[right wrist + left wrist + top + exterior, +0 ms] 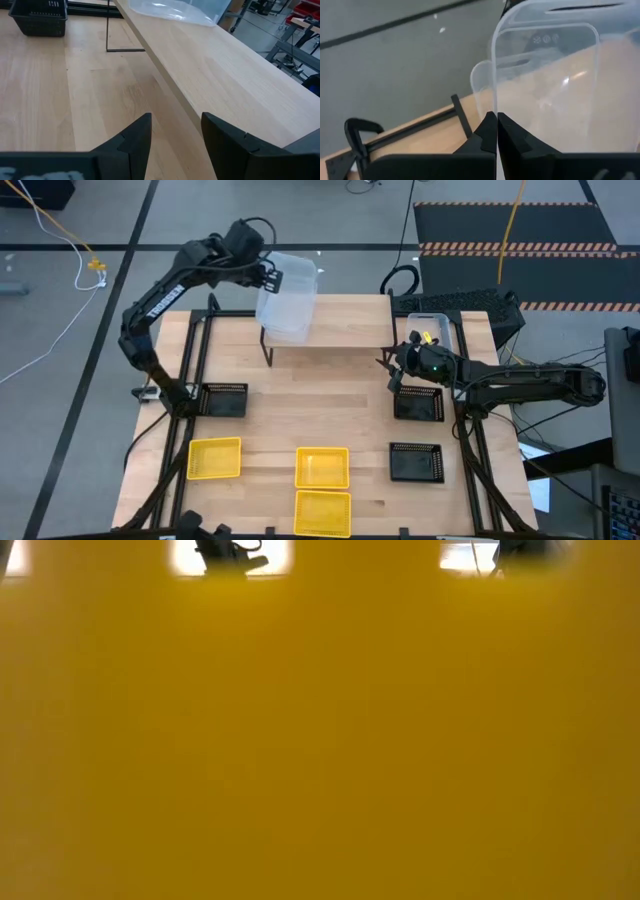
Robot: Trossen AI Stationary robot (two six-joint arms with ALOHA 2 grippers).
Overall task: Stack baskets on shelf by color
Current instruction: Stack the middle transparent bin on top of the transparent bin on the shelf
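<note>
The left gripper point(272, 276) is clamped on the rim of a clear basket point(289, 302), holding it tilted over the left end of the shelf point(350, 320). The right gripper point(405, 361), jaws spread and empty, hangs by the shelf's right end. I judge the task barely begun: 3 yellow baskets point(322, 467) and 3 black baskets point(415, 463) lie on the table point(260, 405), and another clear basket point(432, 330) sits near its far right corner.

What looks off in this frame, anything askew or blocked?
Two things. The low view is blocked by a yellow basket right against the lens. And the clear basket in the left pincer hangs tilted over the shelf's left end, pinched by one wall rather than sitting flat.
</note>
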